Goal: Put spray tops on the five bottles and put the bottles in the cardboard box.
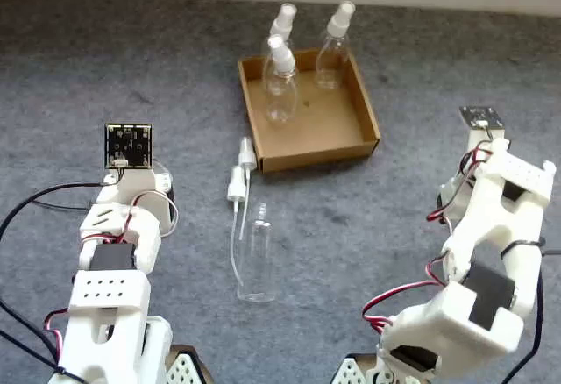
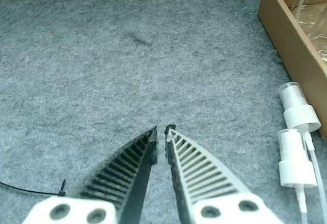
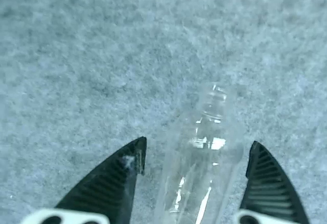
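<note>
The cardboard box (image 1: 320, 154) sits far-middle on the carpet (image 1: 131, 60). 2 bottles stand in it: the left bottle (image 1: 279, 95) by the left wall, and the corner bottle (image 1: 331, 55) at the far right. The 3rd bottle (image 1: 282, 23) is right behind the left one, can't tell if it's inside or just past the back wall. 2 spray tops (image 1: 246, 153) (image 1: 237, 184) lie side by side just off the box's near-left corner, and the loose bottle (image 1: 256, 257) lies right in front of them. The left arm (image 1: 110, 261) is well to its left, the right arm (image 1: 486, 252) well to its right. The last bottle (image 3: 196, 183) lies between the right gripper (image 3: 198, 150)'s spread fingers.
</note>
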`<control>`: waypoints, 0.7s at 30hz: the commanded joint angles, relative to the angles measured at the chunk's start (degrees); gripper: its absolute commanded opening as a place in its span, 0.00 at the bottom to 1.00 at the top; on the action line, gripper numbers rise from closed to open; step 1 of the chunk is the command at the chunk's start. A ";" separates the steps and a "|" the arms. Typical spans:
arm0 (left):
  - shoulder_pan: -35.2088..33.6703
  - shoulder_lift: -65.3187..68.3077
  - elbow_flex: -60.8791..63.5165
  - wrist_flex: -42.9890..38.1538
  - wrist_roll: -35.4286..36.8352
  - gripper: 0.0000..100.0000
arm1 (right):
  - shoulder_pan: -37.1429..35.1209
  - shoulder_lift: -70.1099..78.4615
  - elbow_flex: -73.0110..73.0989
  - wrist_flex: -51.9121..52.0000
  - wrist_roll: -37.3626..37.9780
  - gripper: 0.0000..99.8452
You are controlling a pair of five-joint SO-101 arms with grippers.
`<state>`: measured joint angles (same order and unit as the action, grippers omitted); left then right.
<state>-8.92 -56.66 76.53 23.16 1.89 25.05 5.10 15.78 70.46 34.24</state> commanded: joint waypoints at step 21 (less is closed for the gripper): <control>0.75 -0.04 -0.31 -0.97 0.53 0.05 | 2.95 7.87 -9.36 2.51 -0.62 0.00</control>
<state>-8.92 -56.66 76.53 23.16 1.89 27.52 14.42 9.71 72.04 33.98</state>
